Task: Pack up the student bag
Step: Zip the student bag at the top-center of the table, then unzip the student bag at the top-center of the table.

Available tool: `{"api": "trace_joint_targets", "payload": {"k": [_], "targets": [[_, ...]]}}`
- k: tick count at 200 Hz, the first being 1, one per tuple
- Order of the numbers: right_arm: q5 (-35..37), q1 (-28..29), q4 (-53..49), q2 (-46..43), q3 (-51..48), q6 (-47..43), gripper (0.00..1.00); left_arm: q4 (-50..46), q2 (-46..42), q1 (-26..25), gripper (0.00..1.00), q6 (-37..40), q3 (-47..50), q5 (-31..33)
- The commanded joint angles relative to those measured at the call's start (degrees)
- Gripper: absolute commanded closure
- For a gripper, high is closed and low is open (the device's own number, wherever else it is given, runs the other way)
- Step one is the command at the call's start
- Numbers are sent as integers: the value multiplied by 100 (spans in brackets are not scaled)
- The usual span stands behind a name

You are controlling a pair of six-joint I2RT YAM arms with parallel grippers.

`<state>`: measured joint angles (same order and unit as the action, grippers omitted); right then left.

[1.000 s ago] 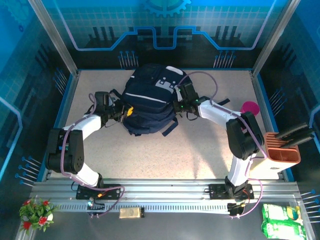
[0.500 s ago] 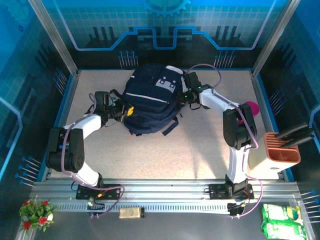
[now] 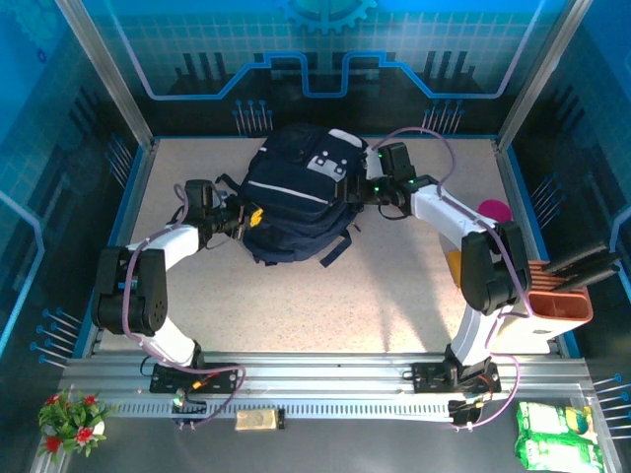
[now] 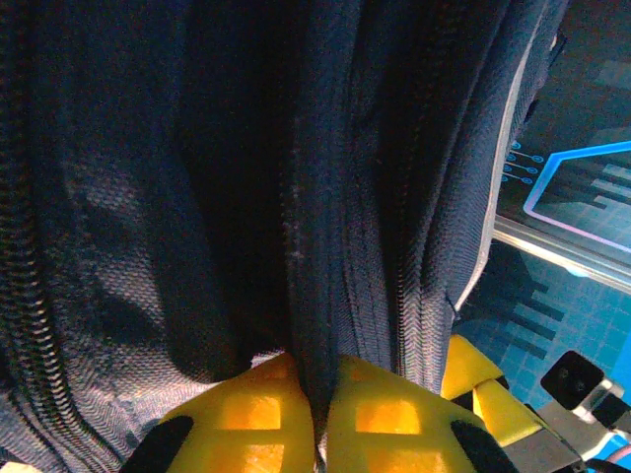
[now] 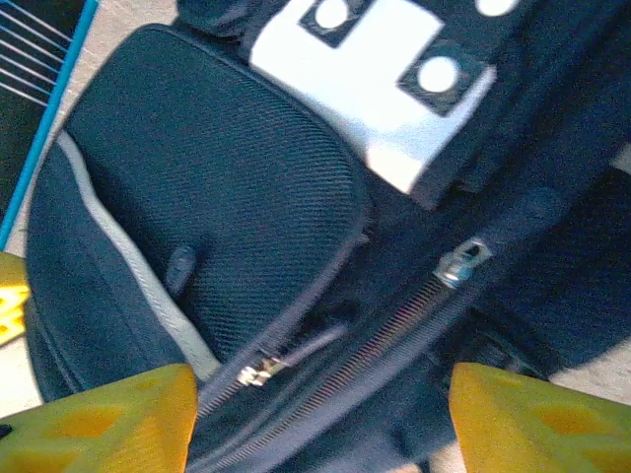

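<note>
The large dark navy fabric backpack [image 3: 296,195] with thin white stripes and grey-white patches was seen lying toward 12 o'clock on the table, between the two arms. At its 9 o'clock side a fold of its cloth was pinched tight by the left gripper [image 4: 317,406], whose yellow fingers were closed on it. At its 3 o'clock side the right gripper [image 5: 320,424] was held with its fingers spread apart and nothing between them, just over two small metal zip pulls [image 5: 258,371]. The inside of the backpack was hidden, so what had been packed could not be told; the zips looked largely drawn, and the work was judged to be near closing rather than loading. The speckled beige tabletop [image 3: 394,286] was enclosed by blue patterned panels [image 3: 325,39]. A round pink disc [image 3: 491,210] lay at 3 o'clock, and an orange-and-white holder [image 3: 552,304] stood at 4 o'clock.
</note>
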<state>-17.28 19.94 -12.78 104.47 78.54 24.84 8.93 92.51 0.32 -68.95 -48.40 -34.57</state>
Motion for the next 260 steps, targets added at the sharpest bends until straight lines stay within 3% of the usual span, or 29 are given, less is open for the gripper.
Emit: {"api": "trace_joint_targets", "payload": {"k": [1,70,122,161,221,260], "targets": [[-382,162,131,433,423,104,28,266,-109,30,100,74,18,-218],[-816,361,-463,1258,1233,-129,23,230,-178,6,100,83,37,-228],[-1758,487,-89,752,336,184,24,239,-140,-32,100,80,-12,-217],[-1768,648,-110,136,-347,-69,25,219,-143,-32,100,109,-24,-182],[-321,674,-427,15,-367,-733,33,197,-183,-32,100,132,-20,-178],[-85,686,-284,-8,-357,-622,46,171,-206,-40,100,140,-12,-179]]}}
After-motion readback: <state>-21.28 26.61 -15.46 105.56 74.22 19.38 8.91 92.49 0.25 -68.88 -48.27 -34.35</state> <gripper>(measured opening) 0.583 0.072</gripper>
